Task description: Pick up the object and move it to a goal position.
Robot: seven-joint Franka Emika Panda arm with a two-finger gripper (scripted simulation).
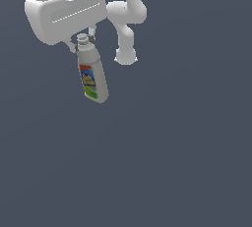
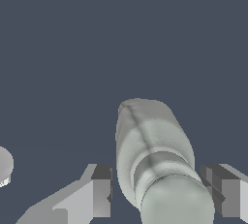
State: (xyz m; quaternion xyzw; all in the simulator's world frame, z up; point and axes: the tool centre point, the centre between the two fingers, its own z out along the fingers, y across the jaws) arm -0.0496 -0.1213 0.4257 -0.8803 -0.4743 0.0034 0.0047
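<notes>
The object, an off-white bottle (image 1: 92,76) with a round cap and a red, blue, yellow and green label, stands slightly tilted right under my gripper (image 1: 81,42). In the wrist view the bottle (image 2: 152,145) points away from the camera, cap nearest, between the two fingers of the gripper (image 2: 157,194). One finger (image 2: 100,191) shows a thin strip of floor between itself and the bottle. The other finger (image 2: 218,191) sits close beside the cap. The gripper is open, its fingers astride the cap and neck.
The white arm and its base (image 1: 125,56) rise behind the bottle on the exterior view's right. Plain dark grey-blue floor (image 1: 147,162) fills everything else. A pale disc (image 2: 2,167) shows at the wrist view's edge.
</notes>
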